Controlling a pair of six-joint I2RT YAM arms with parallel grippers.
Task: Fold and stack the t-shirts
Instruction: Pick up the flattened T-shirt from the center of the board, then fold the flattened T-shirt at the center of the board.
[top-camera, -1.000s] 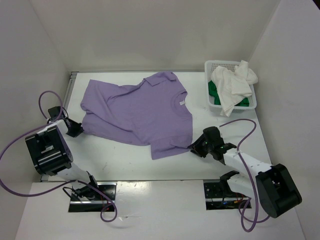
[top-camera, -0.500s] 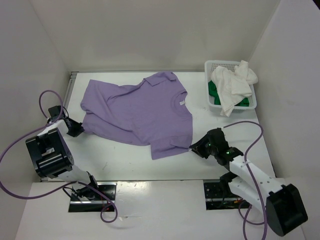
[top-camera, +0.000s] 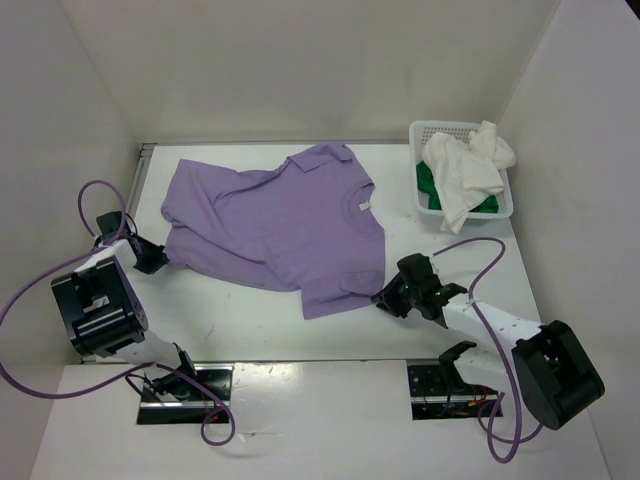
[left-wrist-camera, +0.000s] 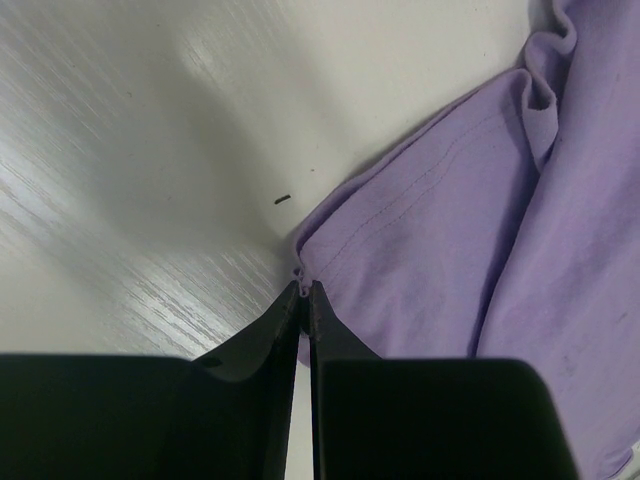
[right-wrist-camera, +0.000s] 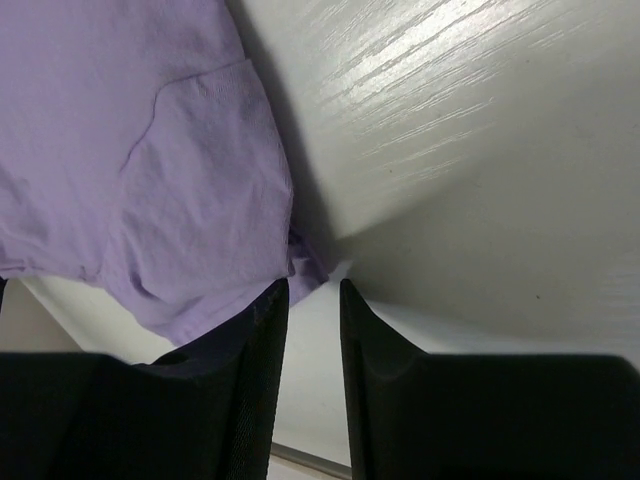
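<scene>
White walls are hemming in the pale bench (top-camera: 250, 325), where the lavender t-shirt (top-camera: 280, 220) is lying spread out but askew, its collar toward the right and one sleeve turning over at the far edge. I am pinching its near-left hem corner with my left end effector (left-wrist-camera: 303, 292), the jaws clenched to a sliver on the cloth right at their tips. My right end effector (right-wrist-camera: 313, 290) is sitting low over the bench at the shirt's near-right corner, which looks to be a sleeve end. Its jaws are standing partly released, with bare bench showing between them. The tip of that corner is poking in just at the gap, and I am judging it not yet caught.

At the far right, the white t-shirt (top-camera: 465, 175) is spilling over the rim of the basket (top-camera: 432, 125) and covering most of the green t-shirt (top-camera: 428, 185) beneath it. Both are waiting unfolded.

I am expecting the lavender cloth to behave as light, limp and clingy. It will likely sag between two holds, drag across the bench and wrinkle if pulled unevenly. Stitched edges are offering the firmest purchase, so I am favouring hem corners and sleeve ends. A single thin layer could slip free of a shallow pinch.
</scene>
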